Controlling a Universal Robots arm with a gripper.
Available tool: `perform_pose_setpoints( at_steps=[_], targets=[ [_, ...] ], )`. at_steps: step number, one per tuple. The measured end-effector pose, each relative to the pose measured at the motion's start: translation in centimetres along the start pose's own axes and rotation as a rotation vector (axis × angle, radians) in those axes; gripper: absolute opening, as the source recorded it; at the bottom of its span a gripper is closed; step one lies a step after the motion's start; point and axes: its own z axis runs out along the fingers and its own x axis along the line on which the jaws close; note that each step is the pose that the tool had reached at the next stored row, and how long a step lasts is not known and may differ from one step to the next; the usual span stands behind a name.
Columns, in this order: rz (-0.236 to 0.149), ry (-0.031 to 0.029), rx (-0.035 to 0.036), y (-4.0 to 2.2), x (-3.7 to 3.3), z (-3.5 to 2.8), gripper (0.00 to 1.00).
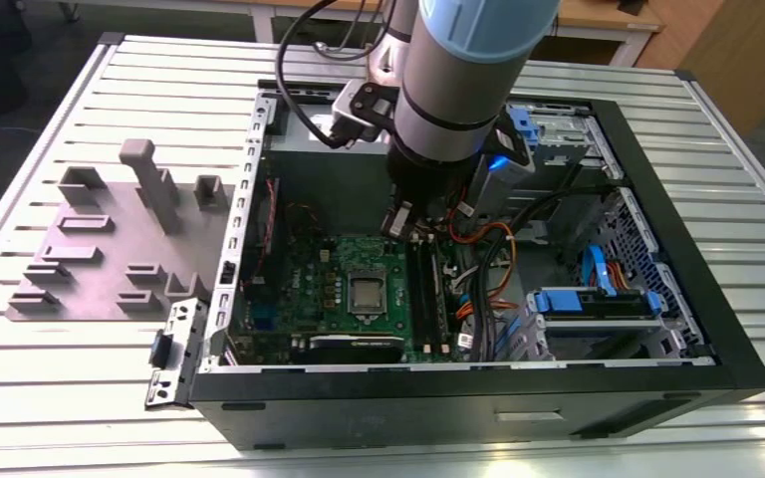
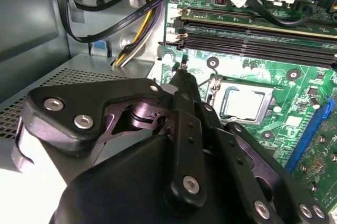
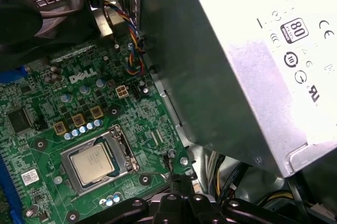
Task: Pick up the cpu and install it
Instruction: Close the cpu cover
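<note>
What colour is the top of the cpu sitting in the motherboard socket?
Silvery-grey metal; the cpu shows best in the first wrist view.

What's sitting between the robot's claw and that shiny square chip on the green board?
In the first wrist view, only bare motherboard and the socket frame's thin wire lever lie between the gripper and the cpu, which sits in its socket.

**A robotics lab bench for computer assembly**

This looks like a lab or workshop. An open computer case [image 1: 489, 299] lies on a desk [image 1: 77, 388] of ribbed aluminium slats, beside a grey tray [image 1: 104, 249] with raised blocks. A robot arm [image 1: 456, 90] reaches into the case. Wooden furniture [image 1: 741, 50] stands behind.
</note>
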Motion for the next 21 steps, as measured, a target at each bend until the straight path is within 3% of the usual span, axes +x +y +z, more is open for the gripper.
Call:
perform_pose_setpoints(
  at_steps=[8, 12, 21],
  targets=[
    [-0.001, 0.001, 0.0003, -0.09, 0.18, -0.04, 0.11],
    [-0.001, 0.0002, -0.0002, -0.27, -0.05, -0.02, 0.11],
    [-0.001, -0.0005, -0.0001, 0.32, -0.43, 0.42, 0.11]
  ],
)
